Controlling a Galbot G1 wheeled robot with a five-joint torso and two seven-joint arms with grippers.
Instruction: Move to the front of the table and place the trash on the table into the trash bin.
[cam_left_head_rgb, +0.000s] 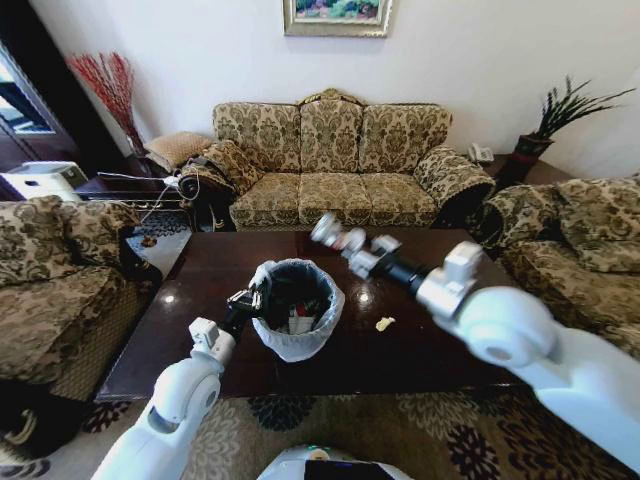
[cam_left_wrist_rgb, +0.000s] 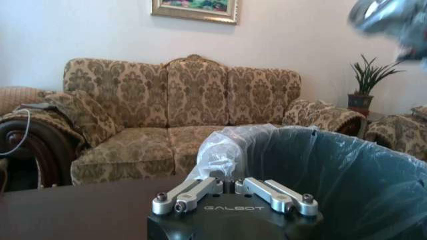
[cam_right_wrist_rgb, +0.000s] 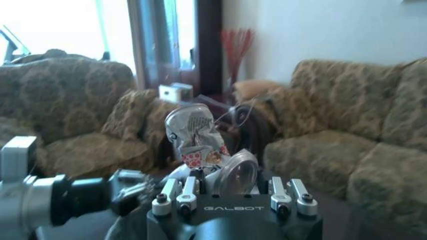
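Bin (cam_left_head_rgb: 297, 312): round, black inside, lined with a white bag folded over the rim. It stands on the surface (cam_left_head_rgb: 420, 345), left of its middle and towards the front edge. Pieces of trash are seen lying at the bottom, red and white among them.

Left gripper (cam_left_head_rgb: 248, 300): set at the bin's left rim. In the left wrist view the gripper (cam_left_wrist_rgb: 235, 192) is pressed together on the bunched bag (cam_left_wrist_rgb: 223, 150) at the rim, the bin's dark inside (cam_left_wrist_rgb: 347, 185) lying just beyond it.

Right gripper (cam_left_head_rgb: 328, 232): held in the air above and behind the bin, slightly to its right, well clear of the rim. In the right wrist view the gripper (cam_right_wrist_rgb: 230, 187) is pinching a crushed silvery container (cam_right_wrist_rgb: 195, 136) with red print, the container standing up out of the gripper between the fingers (cam_right_wrist_rgb: 189, 187). In the head view the item is blurred.

Scrap (cam_left_head_rgb: 385, 323): one small pale crumpled piece, lying on the surface to the right of the bin, apart from it and from both grippers.

Surroundings: a patterned sofa (cam_left_head_rgb: 335, 160) behind the bin, beyond the surface's far edge; another sofa (cam_left_head_rgb: 60, 280) to the bin's left; a potted plant (cam_left_head_rgb: 555, 120) far to the bin's right, at the back wall.
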